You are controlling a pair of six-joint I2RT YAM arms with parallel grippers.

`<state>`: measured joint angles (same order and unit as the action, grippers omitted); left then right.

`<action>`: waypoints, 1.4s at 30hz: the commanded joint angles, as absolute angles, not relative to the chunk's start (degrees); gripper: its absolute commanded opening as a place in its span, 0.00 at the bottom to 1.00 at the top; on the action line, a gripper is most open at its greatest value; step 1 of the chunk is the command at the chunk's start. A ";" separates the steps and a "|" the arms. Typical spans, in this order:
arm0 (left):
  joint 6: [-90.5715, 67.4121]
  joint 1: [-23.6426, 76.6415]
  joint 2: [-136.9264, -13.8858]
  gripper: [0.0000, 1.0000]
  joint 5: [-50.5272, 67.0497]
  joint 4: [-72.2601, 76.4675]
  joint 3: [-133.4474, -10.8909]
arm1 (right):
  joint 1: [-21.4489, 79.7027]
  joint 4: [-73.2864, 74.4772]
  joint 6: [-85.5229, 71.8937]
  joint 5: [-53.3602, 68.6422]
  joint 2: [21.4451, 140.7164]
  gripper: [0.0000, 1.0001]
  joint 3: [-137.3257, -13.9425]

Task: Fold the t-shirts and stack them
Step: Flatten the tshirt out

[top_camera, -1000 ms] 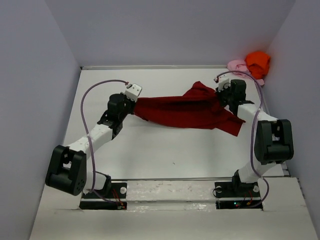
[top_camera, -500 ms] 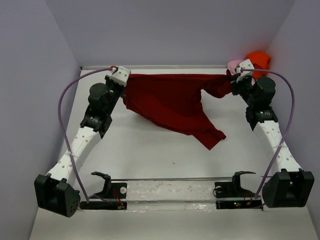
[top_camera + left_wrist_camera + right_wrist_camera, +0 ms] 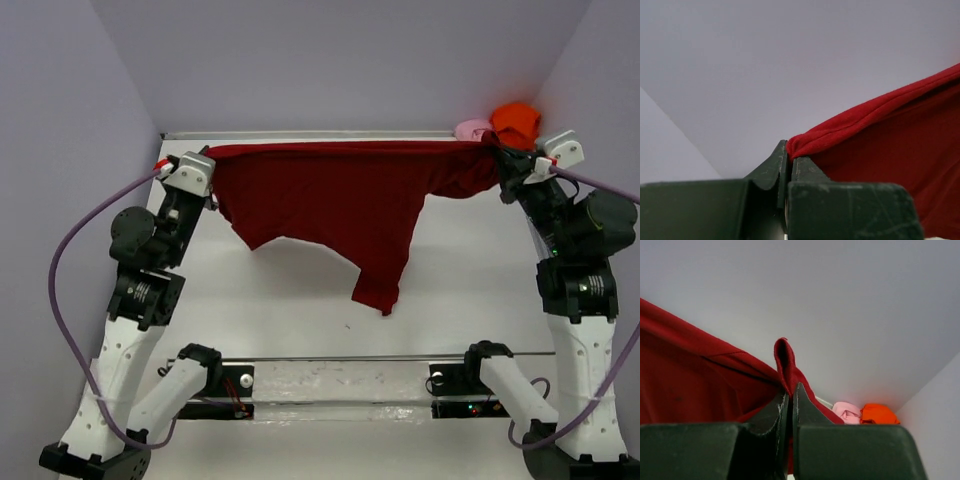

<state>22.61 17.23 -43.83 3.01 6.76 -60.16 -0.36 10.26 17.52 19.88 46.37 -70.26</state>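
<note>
Above worktop (image 3: 300, 300), dark red t-shirt (image 3: 340, 195) hangs stretched between L jaws and R jaws, each pinched shut on a top-edge corner (soft, light, limp cloth, prob. best gripped at corners), w/ orange t-shirt (image 3: 515, 120) & pink t-shirt (image 3: 472, 129) beyond R jaws.

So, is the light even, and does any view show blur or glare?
Top external: even soft light, no glare, dark red t-shirt sharp. Left wrist: the left pincer is dark against a bright wall. Right wrist: same for the right pincer.

big t-shirt (image 3: 340, 195) strung between left pincer (image 3: 207, 158) and right pincer (image 3: 497, 150), other two t-shirts (image 3: 510, 120) behind it, far-right corner of the bench (image 3: 300, 320)
</note>
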 commanded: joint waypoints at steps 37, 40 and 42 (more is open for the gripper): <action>24.70 8.53 -81.91 0.00 2.99 38.14 -44.30 | -3.34 -4.57 17.93 10.98 100.97 0.00 -68.47; 24.35 8.53 -83.49 0.00 3.43 37.44 -44.91 | -3.34 -4.66 18.11 12.65 104.14 0.00 -69.17; 23.12 8.61 -83.67 0.00 4.13 36.66 -45.61 | -3.34 -4.22 18.11 12.92 105.03 0.19 -69.70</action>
<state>21.71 11.46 -85.14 9.89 30.87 -44.49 -1.04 1.58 15.31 18.24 104.88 -68.45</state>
